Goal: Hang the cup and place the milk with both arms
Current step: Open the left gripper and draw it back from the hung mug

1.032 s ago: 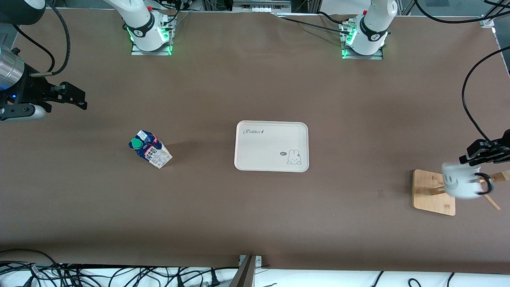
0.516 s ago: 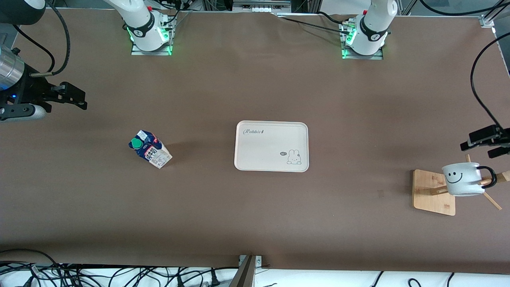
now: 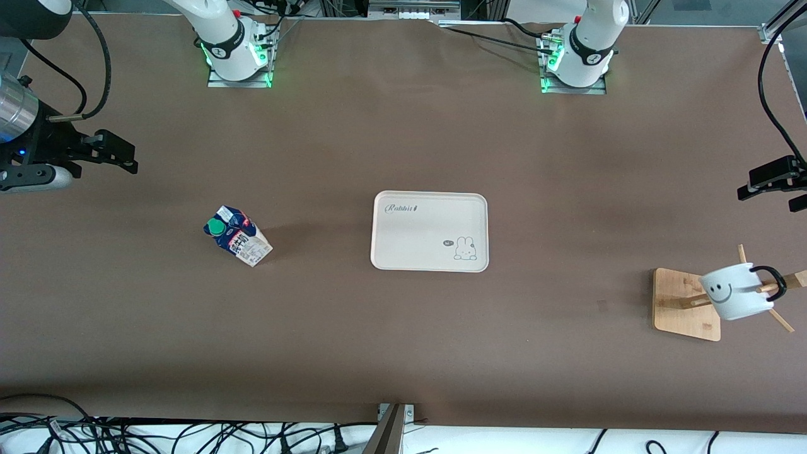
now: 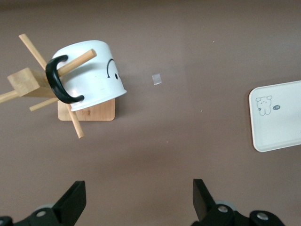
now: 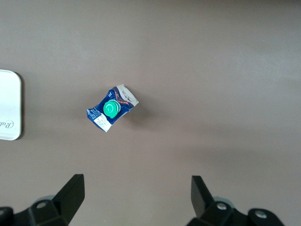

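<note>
The cup (image 3: 734, 299), a white mug with a black smiley face, hangs tilted by its black handle on a peg of the wooden rack (image 3: 684, 309) at the left arm's end of the table. It also shows in the left wrist view (image 4: 89, 75). My left gripper (image 3: 770, 194) is open and empty over bare table beside the rack, apart from the cup; its own view (image 4: 138, 202) shows the jaws wide apart. The milk (image 3: 238, 236) stands on the table toward the right arm's end and shows in the right wrist view (image 5: 112, 112). My right gripper (image 3: 129, 159) is open and empty, waiting over that end of the table (image 5: 136, 200).
A cream tray (image 3: 430, 231) with a rabbit print lies at the table's middle, between the milk and the rack. It shows at the edge of both wrist views (image 4: 277, 117) (image 5: 9, 106). Cables lie along the table's front edge.
My left gripper has let go of the cup and drawn away from the rack toward the robots' bases. The cup now hangs on the peg and has tilted. The right arm has not moved.
</note>
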You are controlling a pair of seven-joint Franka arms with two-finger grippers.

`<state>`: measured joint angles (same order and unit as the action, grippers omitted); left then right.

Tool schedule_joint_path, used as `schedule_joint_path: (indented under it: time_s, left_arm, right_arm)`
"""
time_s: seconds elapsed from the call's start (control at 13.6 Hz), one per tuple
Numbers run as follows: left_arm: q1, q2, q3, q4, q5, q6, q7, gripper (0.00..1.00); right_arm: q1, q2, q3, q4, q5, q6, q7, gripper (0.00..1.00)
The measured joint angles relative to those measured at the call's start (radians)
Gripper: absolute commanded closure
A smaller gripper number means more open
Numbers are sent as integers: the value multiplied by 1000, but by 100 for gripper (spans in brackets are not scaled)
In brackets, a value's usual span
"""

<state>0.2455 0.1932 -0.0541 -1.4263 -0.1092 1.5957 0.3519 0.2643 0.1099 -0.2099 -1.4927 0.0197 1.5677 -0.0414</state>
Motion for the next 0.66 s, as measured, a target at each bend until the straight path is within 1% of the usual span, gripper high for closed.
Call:
schedule_joint_path:
  time_s: [0.29, 0.44, 0.66]
  left_arm:
    - [-13, -17, -1, 26, 11, -104, -126, 0]
    - [-29, -17, -5, 35, 29, -118, -150, 0]
    - [-54, -16, -36, 35, 66, -121, -152, 0]
  right_arm:
    - [0, 0, 0, 0, 0, 0, 0, 0]
    - [0, 0, 0, 0, 0, 0, 0, 0]
    - [0, 0, 0, 0, 0, 0, 0, 0]
